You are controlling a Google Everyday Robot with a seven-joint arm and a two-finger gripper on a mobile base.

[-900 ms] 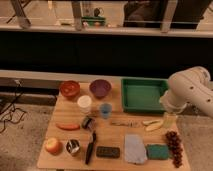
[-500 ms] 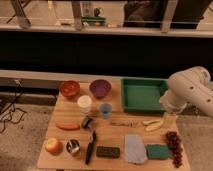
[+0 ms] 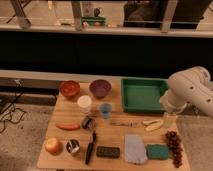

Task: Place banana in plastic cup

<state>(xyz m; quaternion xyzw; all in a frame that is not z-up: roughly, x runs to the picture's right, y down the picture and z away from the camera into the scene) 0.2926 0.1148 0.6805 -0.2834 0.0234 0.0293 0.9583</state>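
The banana (image 3: 153, 125) lies flat on the wooden surface (image 3: 115, 136), toward its 3 o'clock side and just below the green tray (image 3: 142, 95). The gripper (image 3: 170, 119) hangs at the banana's 2 o'clock, just beside it, with its fingers apart and nothing between them. The white arm (image 3: 192, 90) above it is cut off at the 3 o'clock edge of the view.

The plastic cup (image 3: 105, 110) stands upright at the banana's 9 o'clock, well apart from it. A thin metal utensil (image 3: 125, 123), its kind hard to make out, lies between the two. Close around the plastic cup are a white cup (image 3: 84, 103) at its 10 o'clock, a purple bowl (image 3: 100, 88) at 12 o'clock and a small dark object (image 3: 88, 122) at 8 o'clock that I cannot identify. An orange bowl (image 3: 69, 89) sits beyond the white cup.

At the banana's 5 o'clock lie dark grapes (image 3: 174, 147). A green sponge (image 3: 158, 151) and a grey cloth (image 3: 135, 148) lie at its 6 and 7 o'clock.
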